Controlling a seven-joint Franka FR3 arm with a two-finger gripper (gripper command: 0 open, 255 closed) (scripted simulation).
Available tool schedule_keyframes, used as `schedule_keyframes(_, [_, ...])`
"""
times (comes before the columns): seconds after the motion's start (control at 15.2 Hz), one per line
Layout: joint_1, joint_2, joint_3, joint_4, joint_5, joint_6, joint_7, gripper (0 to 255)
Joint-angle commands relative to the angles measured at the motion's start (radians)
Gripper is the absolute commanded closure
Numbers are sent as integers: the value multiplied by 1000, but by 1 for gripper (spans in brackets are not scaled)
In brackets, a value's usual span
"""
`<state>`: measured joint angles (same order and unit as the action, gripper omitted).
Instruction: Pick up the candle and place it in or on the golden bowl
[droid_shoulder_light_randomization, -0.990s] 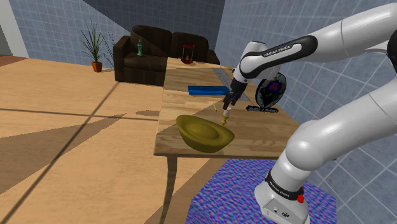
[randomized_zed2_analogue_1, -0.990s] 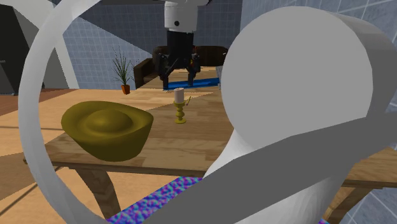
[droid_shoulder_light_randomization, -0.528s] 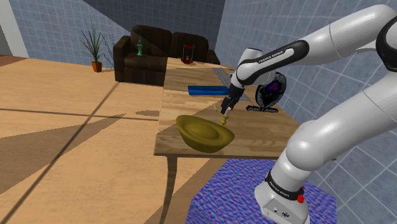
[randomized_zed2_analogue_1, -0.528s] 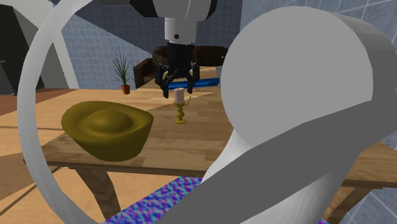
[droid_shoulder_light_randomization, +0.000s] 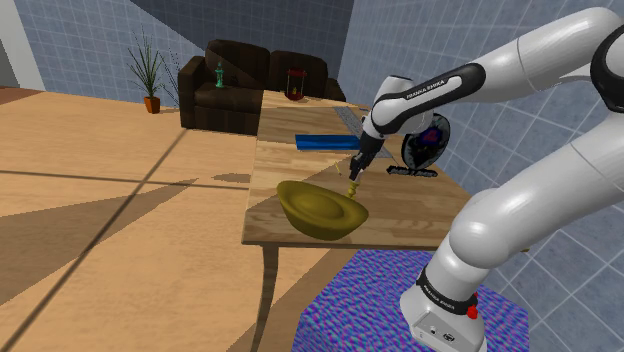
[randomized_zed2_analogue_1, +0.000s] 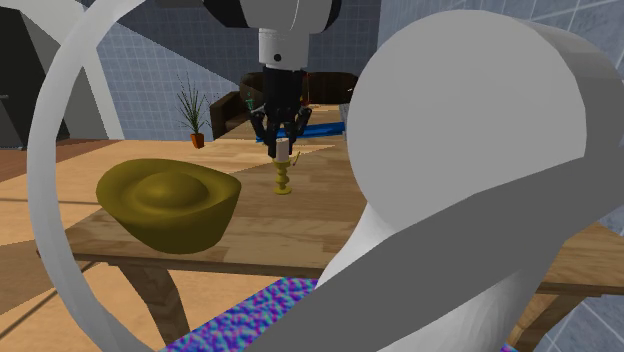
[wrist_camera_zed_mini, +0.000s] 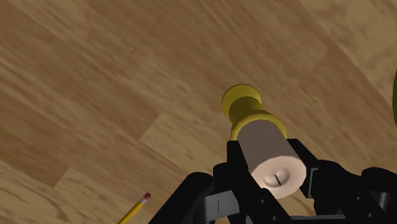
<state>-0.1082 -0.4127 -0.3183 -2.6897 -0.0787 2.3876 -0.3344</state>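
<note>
Wood table (droid_shoulder_light_randomization: 400, 215) first, and on it the candle (wrist_camera_zed_mini: 270, 156) stands up straight in its little gold holder (wrist_camera_zed_mini: 245, 108). The black gripper (randomized_zed2_analogue_1: 282, 146) comes down from above and its two fingers are squeezed tight on the pale candle, one on each side. Close by, toward the table's near edge, sits the golden bowl (randomized_zed2_analogue_1: 170, 205) with nothing in it. A yellow pencil (wrist_camera_zed_mini: 135, 209) lies near the gripper. Farther back there is a blue mat (droid_shoulder_light_randomization: 325, 142) on the table, and behind that a dark sofa (droid_shoulder_light_randomization: 255, 75) and a plant (droid_shoulder_light_randomization: 148, 75)
</note>
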Motion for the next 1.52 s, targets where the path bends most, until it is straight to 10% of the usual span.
schedule_keyframes(0.0, [0,1,0,-1,0,0,0,255])
schedule_keyframes(1.45, [-9,-119,37,135,-8,-254,26,255])
